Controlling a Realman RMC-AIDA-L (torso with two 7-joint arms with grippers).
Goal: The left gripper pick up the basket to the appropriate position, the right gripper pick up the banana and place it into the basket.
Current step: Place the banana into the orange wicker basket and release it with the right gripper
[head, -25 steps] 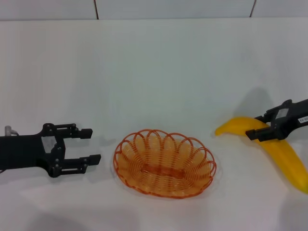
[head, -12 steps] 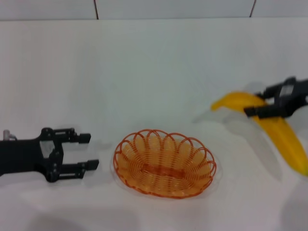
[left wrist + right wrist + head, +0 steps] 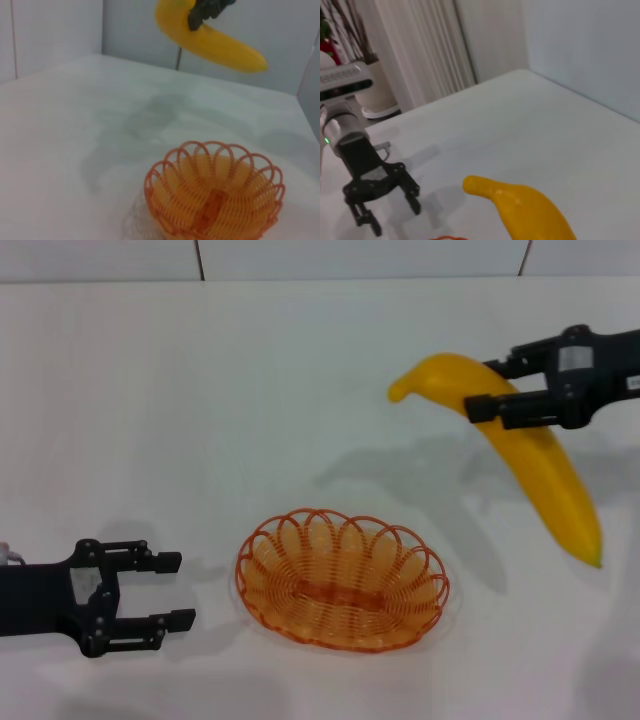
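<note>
The orange wire basket (image 3: 342,578) sits on the white table near the front middle; it also shows in the left wrist view (image 3: 215,196). My left gripper (image 3: 170,590) is open and empty, apart from the basket on its right; it also shows far off in the right wrist view (image 3: 392,207). My right gripper (image 3: 480,388) is shut on the yellow banana (image 3: 520,450) and holds it high above the table, up and to the right of the basket. The banana also shows in the left wrist view (image 3: 210,40) and the right wrist view (image 3: 525,207).
The white table (image 3: 300,410) runs back to a tiled wall (image 3: 350,258). The banana's shadow (image 3: 400,475) lies on the table behind the basket. A curtain (image 3: 415,50) and the robot's body (image 3: 342,100) show in the right wrist view.
My right gripper has lifted the banana off the table and carried it up and leftward. My left gripper has moved a little toward the front.
</note>
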